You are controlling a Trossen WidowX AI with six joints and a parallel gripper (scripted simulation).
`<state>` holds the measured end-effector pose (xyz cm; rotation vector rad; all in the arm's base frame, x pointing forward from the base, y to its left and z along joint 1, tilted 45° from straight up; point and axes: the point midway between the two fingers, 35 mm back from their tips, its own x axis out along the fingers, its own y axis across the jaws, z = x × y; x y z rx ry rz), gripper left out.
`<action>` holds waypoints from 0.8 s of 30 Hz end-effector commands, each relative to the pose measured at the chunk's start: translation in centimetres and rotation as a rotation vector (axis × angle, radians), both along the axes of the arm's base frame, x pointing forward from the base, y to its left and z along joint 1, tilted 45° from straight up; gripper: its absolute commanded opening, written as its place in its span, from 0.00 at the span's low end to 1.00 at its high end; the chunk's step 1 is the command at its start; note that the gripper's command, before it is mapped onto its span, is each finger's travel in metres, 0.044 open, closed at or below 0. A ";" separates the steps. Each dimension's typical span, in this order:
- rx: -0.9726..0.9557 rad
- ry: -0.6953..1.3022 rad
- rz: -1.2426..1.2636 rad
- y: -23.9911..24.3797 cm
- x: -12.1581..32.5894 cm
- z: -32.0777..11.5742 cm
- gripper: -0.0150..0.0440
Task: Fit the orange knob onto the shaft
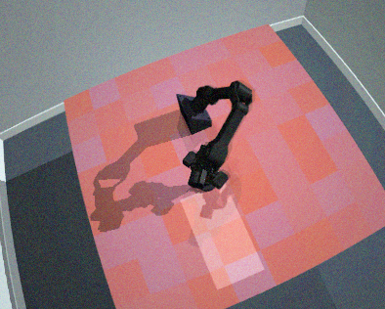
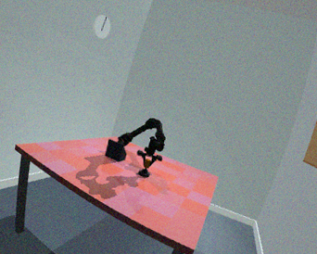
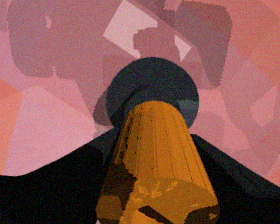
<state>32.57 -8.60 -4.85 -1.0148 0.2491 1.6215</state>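
Observation:
The orange knob (image 2: 147, 163) (image 3: 162, 150) is upright between the fingers of my gripper (image 2: 148, 160) (image 3: 154, 137), which is shut on it. The round dark pedestal (image 2: 143, 174) (image 3: 150, 72) stands on the table below the knob. In the exterior view a short dark stretch shows between the knob's lower end and the pedestal's base, so the knob is not down on the base. The shaft cannot be made out clearly, and whether its tip is inside the hole cannot be told. In the top view the arm's hand hides knob and pedestal.
The arm's dark base block (image 1: 194, 116) (image 2: 115, 150) stands on the patchwork table (image 1: 313, 147) (image 2: 187, 221). Shadows of the arm lie across the table, and a bright patch of light (image 1: 232, 244) lies in front of the hand.

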 end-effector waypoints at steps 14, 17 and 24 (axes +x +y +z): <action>-0.004 -0.065 0.061 0.0 -0.3 0.1 0.25; -0.004 -0.066 0.061 -0.1 -0.2 0.0 0.25; -0.005 -0.066 0.061 -0.4 0.0 0.0 0.25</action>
